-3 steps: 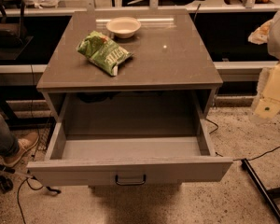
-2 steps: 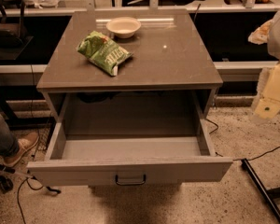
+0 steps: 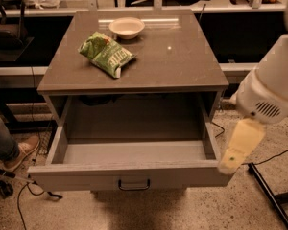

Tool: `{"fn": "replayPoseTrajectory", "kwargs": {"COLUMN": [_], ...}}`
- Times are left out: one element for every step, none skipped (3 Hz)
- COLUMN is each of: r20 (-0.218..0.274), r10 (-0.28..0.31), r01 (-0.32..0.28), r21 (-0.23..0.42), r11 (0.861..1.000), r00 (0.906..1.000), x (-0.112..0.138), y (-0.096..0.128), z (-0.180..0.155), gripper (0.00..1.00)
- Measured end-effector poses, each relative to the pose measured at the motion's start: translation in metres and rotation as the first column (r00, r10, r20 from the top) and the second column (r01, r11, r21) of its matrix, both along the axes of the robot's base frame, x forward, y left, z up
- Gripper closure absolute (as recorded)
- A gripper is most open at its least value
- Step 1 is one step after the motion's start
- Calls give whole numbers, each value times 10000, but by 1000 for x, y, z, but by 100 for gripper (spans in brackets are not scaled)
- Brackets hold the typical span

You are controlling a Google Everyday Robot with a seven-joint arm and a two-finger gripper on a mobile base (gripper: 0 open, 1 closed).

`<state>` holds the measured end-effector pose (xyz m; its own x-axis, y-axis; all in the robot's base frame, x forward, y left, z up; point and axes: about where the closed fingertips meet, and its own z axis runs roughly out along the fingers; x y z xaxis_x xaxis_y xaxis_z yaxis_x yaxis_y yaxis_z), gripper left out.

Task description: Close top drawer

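Note:
The top drawer [image 3: 86, 178] is pulled far out of the grey cabinet [image 3: 182, 61]. Its deep box is empty, and its tall front panel has a small dark loop handle [image 3: 133, 185] at the centre. My gripper [image 3: 236, 150], pale yellow, hangs from the white arm [image 3: 273, 85] at the right. It sits right at the drawer's front right corner, overlapping the end of the front panel. Whether it touches the panel cannot be told.
A green chip bag [image 3: 105, 54] and a white bowl [image 3: 127, 27] lie on the cabinet top. A person's leg and shoe [image 3: 19, 150] are at the left on the floor. A black stand leg [image 3: 269, 195] and cables [image 3: 278, 157] lie at the right.
My arm has swung in from the right edge, down and left, bringing the gripper to the drawer's front right corner. The drawer stays open as before.

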<state>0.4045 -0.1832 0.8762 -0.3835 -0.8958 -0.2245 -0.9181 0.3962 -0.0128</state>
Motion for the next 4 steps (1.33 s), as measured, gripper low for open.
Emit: {"fn": "replayPoseTrajectory", "kwargs": {"r20": [-1179,-1863,-2353,-2514], "r10": [-891,-1553,-1935,-2701], "r01": [956,1724,2185,2928], "r21": [511,794,852,568], "r11": [9941,9818,9721,9545], "r00": [9890,9701,9525,9294], "x": [-29,-51,-61,-63], "y": [14,23,34,49], "z": [-51,-85,-114,-146], "gripper": [0,16,39,70]}}
